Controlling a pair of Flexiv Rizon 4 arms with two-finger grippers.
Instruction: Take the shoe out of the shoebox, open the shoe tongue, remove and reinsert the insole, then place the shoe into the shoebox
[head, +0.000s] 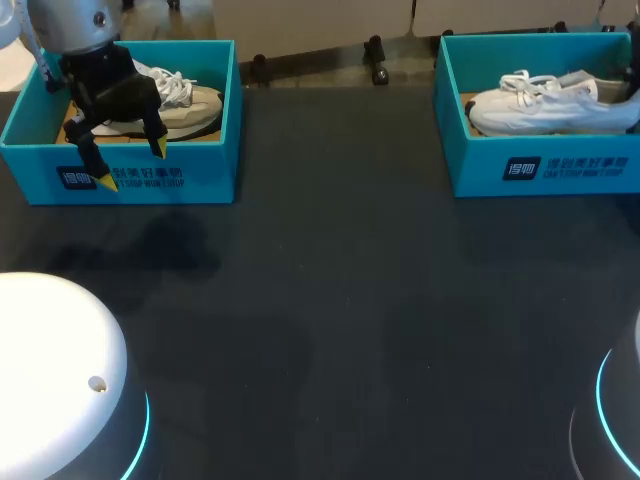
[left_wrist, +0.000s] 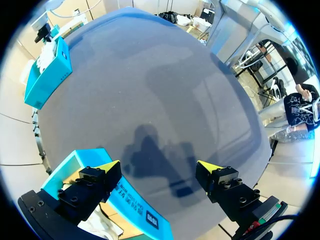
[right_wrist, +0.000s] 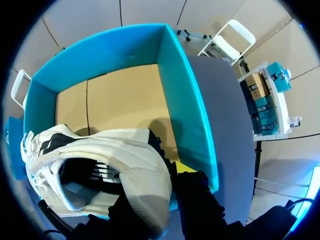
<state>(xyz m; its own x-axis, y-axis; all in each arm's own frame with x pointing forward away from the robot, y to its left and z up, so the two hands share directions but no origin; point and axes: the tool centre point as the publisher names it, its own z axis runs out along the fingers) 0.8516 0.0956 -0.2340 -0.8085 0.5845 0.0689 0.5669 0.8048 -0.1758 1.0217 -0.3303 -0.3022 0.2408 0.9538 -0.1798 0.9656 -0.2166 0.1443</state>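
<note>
the table (head: 350, 300) is dark. two blue boxes sit on it at the far side, well apart from each other.

the left shoebox (head: 205, 165) has a pale shoe (head: 192, 106) with white laces lying inside it. the left gripper (head: 132, 165) hangs over the front wall of this box. its two fingers are wide apart and nothing is between them. in the left wrist view, one yellow tip (left_wrist: 111, 166) is over the edge of the left shoebox (left_wrist: 137, 212) and the other yellow tip is over the bare table. the shadow of the left gripper (left_wrist: 160, 167) falls on the table ahead of it. the other box shows far off, near the table's edge.

the right shoebox (head: 560, 165) holds the white shoe (head: 540, 105). the shoe is upright, with its laces toward the middle of the table. in the right wrist view, the white shoe (right_wrist: 100, 150) is held above the brown floor of the right shoebox (right_wrist: 185, 90), close to one blue wall. the right gripper (right_wrist: 160, 185) is at the heel. its fingers pinch the back of the heel from two sides. one finger with a yellow tip sits on the outside, next to the wall. the other finger is mostly hidden by the heel.
</note>
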